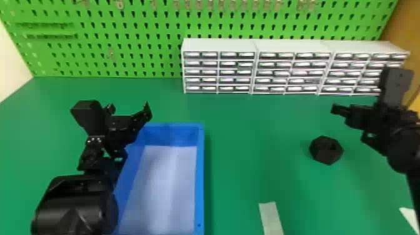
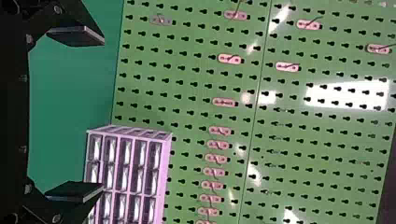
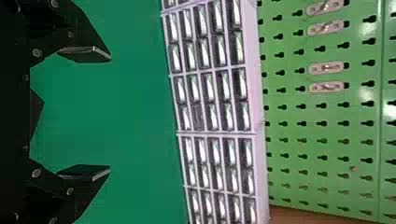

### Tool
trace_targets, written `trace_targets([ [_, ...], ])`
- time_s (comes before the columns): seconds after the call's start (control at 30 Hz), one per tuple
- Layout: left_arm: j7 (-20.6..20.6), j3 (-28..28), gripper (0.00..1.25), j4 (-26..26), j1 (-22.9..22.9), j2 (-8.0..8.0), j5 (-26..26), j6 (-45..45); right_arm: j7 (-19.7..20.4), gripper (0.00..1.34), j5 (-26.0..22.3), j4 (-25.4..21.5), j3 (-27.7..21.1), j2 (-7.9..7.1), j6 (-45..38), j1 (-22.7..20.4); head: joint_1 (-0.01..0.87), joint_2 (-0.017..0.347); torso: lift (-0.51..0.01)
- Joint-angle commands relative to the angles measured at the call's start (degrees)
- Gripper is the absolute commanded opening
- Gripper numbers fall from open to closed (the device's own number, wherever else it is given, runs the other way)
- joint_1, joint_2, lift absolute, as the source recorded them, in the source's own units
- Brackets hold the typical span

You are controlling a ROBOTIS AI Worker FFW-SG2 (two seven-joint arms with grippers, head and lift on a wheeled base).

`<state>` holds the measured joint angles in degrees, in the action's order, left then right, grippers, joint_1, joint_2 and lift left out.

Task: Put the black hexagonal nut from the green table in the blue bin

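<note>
The right gripper (image 3: 110, 113) holds its two fingers wide apart, and we see nothing gripped between them. Near it, on our own side and slightly to its left, lies the black hexagonal nut (image 1: 326, 150) on the green table (image 1: 250, 150). It is dark, thick and six-sided (a long axis we cannot find). Well apart, to this gripper's left, is the blue bin (image 1: 200, 184). The left gripper (image 2: 103, 115), also spread and empty, is near that bin, so we judge the right arm more suitable.
</note>
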<state>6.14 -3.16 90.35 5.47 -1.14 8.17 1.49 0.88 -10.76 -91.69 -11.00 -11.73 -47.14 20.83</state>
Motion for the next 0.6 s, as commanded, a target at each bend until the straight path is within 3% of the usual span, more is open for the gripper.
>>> trace_targets([
  [0.0,0.0,0.1,1.07,0.0,0.0,0.00,0.0,0.0,0.0,0.92,-2.0,0.9,1.2,-1.01,-2.1,0.4,0.686,0.051,-0.097],
  [0.57,0.0,0.2,1.07,0.0,0.0,0.00,0.1,0.0,0.0,0.90,-2.5,7.8,5.2,-2.42,-6.7,4.0,0.686,0.051,-0.097],
])
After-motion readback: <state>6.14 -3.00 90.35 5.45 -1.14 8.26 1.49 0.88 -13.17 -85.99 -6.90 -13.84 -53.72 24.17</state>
